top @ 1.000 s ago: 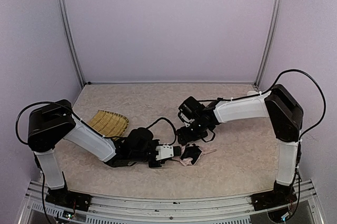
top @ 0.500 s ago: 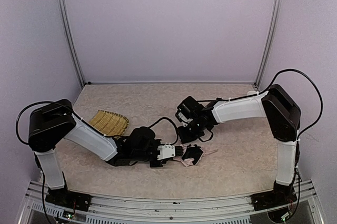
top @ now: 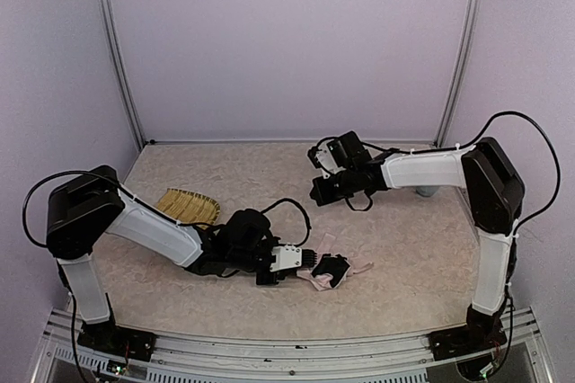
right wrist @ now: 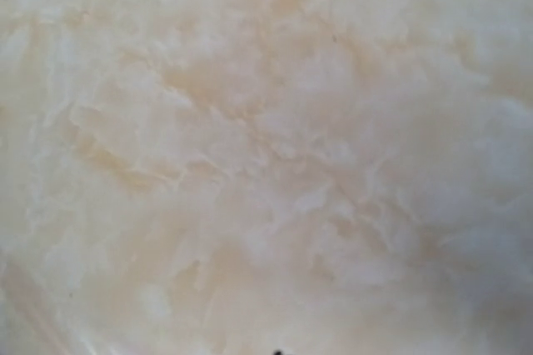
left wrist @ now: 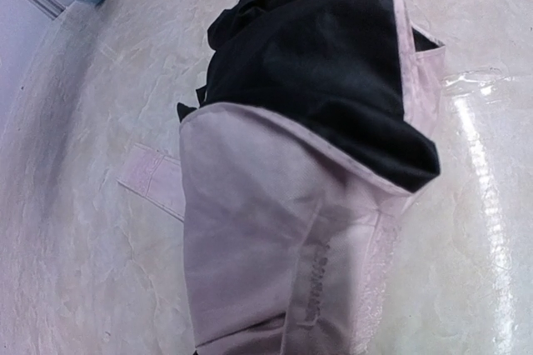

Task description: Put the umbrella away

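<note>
1. The pale pink thin-fabric compact umbrella with black ribs (top: 334, 268) lies on the mottled beige table (top: 413, 257). It is close to the near edge, about midway between the left and right edges. It is collapsed into a loose, crumpled bundle, neither rolled nor strapped.
2. It looks light and floppy. The cloth will probably slide and bunch under a pinch, and the thin ribs could bend or snag. The shaft and handle are likely the only stiff parts, though neither can be made out here. A hold on the gathered ribs or the shaft end should carry it better than a single fold of cloth.
3. The flat pink strap tab (left wrist: 151, 178) lies loose on the table beside the bundle. It seems too limp to lift by.
4. The left arm reaches low across the table from the left edge, its forearm almost along the surface. The left gripper (top: 304, 260) meets the umbrella's left end. Its jaws are narrow and appear pinched on that end, since fabric fills the wrist view and hides the fingers.
5. The right arm has its elbow high by the right edge and its forearm reaching toward mid-table. The right gripper (top: 320, 192) is raised, well apart from the umbrella and closed on nothing. Its wrist view shows only bare table.
6. A yellow woven tray (top: 190, 206) sits near the left edge, well apart from the umbrella.
</note>
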`<state>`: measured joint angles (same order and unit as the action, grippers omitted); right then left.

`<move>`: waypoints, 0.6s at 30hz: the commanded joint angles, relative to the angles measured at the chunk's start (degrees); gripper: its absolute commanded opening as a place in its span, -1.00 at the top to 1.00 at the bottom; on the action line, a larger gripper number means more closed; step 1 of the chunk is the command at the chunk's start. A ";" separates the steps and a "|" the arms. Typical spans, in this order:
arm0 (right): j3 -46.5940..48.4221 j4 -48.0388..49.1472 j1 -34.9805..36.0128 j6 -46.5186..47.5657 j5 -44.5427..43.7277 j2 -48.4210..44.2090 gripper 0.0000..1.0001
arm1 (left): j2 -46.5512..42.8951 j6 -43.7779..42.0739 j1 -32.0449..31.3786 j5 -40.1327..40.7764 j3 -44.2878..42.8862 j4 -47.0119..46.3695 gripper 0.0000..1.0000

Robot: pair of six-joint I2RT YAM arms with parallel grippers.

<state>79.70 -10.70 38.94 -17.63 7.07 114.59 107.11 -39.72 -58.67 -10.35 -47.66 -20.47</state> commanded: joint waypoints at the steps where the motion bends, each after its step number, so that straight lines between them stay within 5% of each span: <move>1: 0.31 -3.23 0.09 6.30 0.03 -3.88 0.81 | 2.60 -1.72 0.33 -1.50 2.49 15.23 1.00; 5: -3.45 -10.62 0.17 11.06 -0.73 -6.41 0.03 | 1.30 -4.56 -0.85 0.56 4.41 13.58 1.00; 8: -4.48 -17.11 0.54 15.41 0.25 -5.85 -0.35 | 0.89 -5.62 -1.66 1.88 5.28 12.66 1.00; 18: -1.69 -23.96 1.10 31.45 5.44 -0.72 -0.46 | 2.14 -5.87 -1.79 2.11 4.42 13.97 1.00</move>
<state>76.42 -30.76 39.53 6.28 9.56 112.12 105.75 -44.03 -59.70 -9.58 -45.58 -20.86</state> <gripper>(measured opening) 0.731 0.148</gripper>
